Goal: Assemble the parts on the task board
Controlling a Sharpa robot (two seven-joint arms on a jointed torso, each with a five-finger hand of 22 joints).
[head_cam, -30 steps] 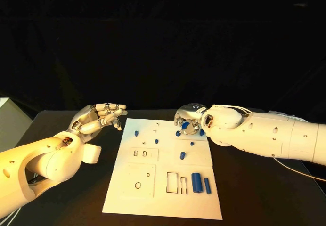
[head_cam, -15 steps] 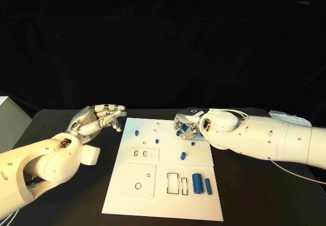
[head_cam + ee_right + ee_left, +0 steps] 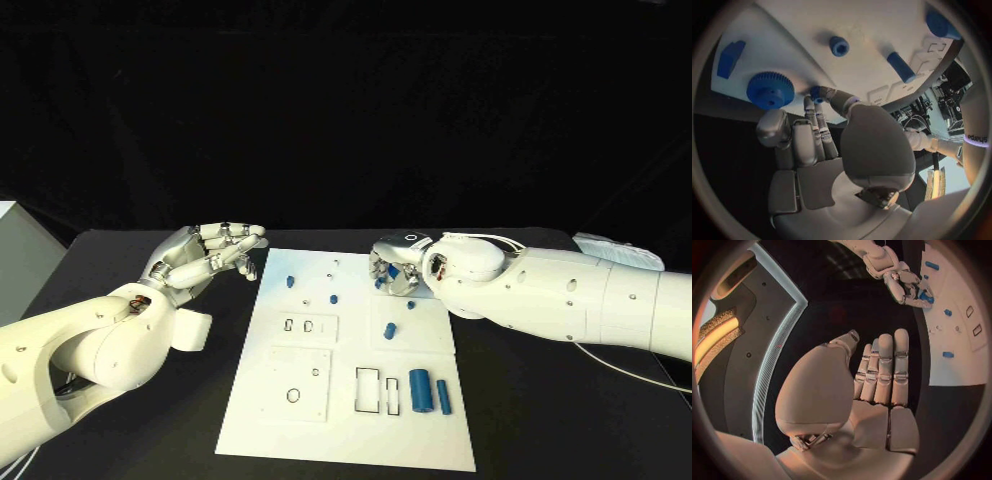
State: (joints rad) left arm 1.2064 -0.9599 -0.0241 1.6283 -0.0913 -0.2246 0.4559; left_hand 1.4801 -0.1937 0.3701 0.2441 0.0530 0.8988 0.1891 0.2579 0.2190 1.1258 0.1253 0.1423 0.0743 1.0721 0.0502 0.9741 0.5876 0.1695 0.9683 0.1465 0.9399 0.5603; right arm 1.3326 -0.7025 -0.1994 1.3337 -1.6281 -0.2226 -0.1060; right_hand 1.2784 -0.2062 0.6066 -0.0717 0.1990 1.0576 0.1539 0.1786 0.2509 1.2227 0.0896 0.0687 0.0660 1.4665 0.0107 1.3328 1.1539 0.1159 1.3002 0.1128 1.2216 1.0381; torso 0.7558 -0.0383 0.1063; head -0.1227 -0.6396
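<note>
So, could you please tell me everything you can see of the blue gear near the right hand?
The blue gear is a round, toothed wheel of what looks like matte blue plastic, with a raised hub and a hole at its centre. It lies flat on the white task board, close to the board's edge. The right hand is next to it, fingertips by its rim pinching a small blue part; whether they touch the gear I cannot tell.
</note>
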